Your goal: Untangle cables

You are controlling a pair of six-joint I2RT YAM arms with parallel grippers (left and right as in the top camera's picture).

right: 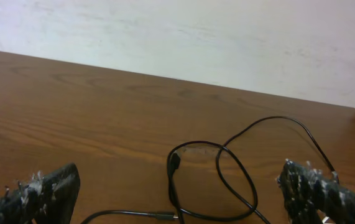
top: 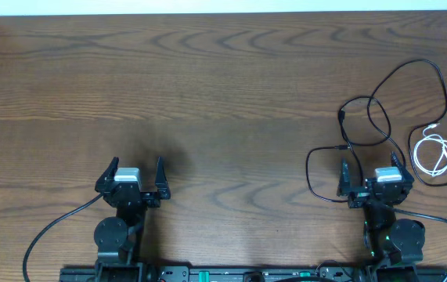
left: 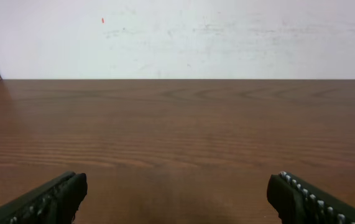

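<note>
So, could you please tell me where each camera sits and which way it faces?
Overhead: above the table, looking straight down; shows left gripper, right gripper, black cables, white cable.
Left wrist: on the left arm, facing the wall across bare wood; own fingers low.
Right wrist: on the right arm, facing the wall over the black cables; own fingers low.
Shared: overhead and right wrist both see the black cables.

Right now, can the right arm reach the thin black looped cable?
Probably yes. The thin black looped cable lies on the brown wooden table just ahead of the right arm's open fingers, and nothing stands between them.
</note>
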